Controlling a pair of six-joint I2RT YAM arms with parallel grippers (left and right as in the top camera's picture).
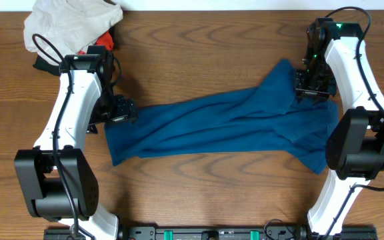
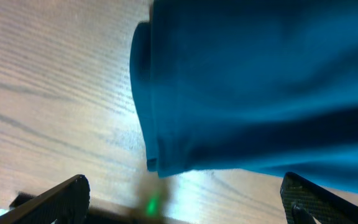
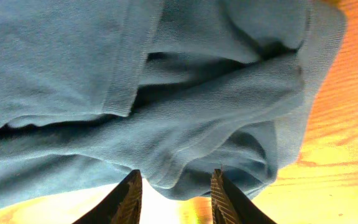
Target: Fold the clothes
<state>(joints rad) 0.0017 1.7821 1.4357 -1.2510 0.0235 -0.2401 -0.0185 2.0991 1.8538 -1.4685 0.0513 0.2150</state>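
The clothes are one deep teal-blue shirt (image 1: pixel 219 123) lying bunched in a long band across the wooden table, from left to right. My left gripper (image 1: pixel 122 110) sits at the shirt's left end. In the left wrist view it (image 2: pixel 185 190) is open wide, and the shirt's hem (image 2: pixel 260 81) lies just beyond the fingertips with only bare wood between them. My right gripper (image 1: pixel 310 93) hangs over the shirt's upper right part. In the right wrist view it (image 3: pixel 176 186) has its jaws apart, with a loose fold of the shirt (image 3: pixel 166 74) bulging down between the tips, not pinched.
A pale beige-grey garment (image 1: pixel 72 20) is heaped at the back left corner. An orange-red and black garment (image 1: pixel 102 41) lies partly under it, close behind my left arm. Bare table (image 1: pixel 199 53) shows behind and in front of the shirt.
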